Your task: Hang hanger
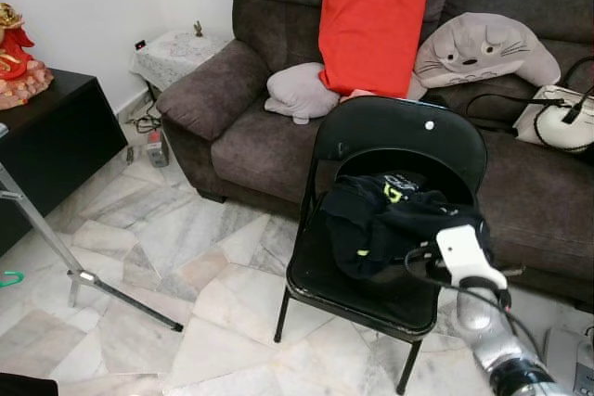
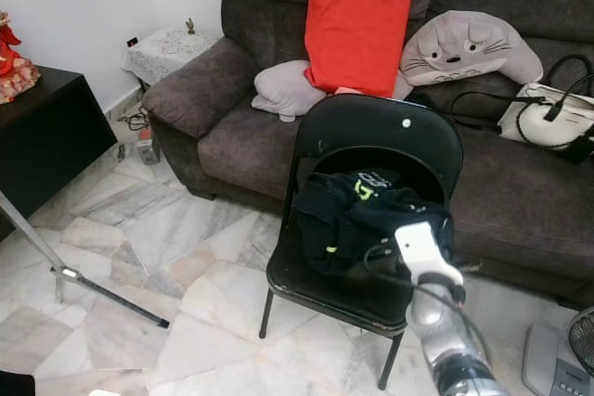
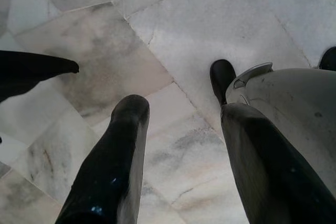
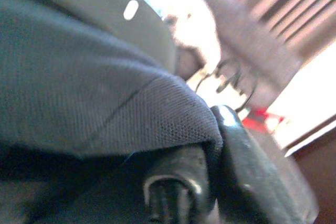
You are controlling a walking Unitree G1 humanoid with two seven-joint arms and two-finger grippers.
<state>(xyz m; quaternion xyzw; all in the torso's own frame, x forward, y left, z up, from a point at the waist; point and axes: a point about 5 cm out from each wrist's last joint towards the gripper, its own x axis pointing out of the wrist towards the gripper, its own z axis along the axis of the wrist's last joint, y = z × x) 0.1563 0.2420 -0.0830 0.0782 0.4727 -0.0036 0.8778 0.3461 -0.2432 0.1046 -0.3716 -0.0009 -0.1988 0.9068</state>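
Marble floor, living room, brown sofa at 12 o'clock behind a black folding chair. Task object: no hanger can be made out; what lies on the chair seat is a crumpled black garment with yellow-green marks, heaped toward the backrest. Judged soft, light, limp; it will sag and slide, so take hold at a thick fold or the collar, not a loose edge. Right gripper is at the garment's 4 o'clock edge, dark fabric draped over one finger in the right wrist view; whether it pinches the cloth cannot be told. Left gripper hangs idle over the floor, fingers spread, nothing between them. Grey cat cushion and white handbag lie on the sofa at 2 o'clock.
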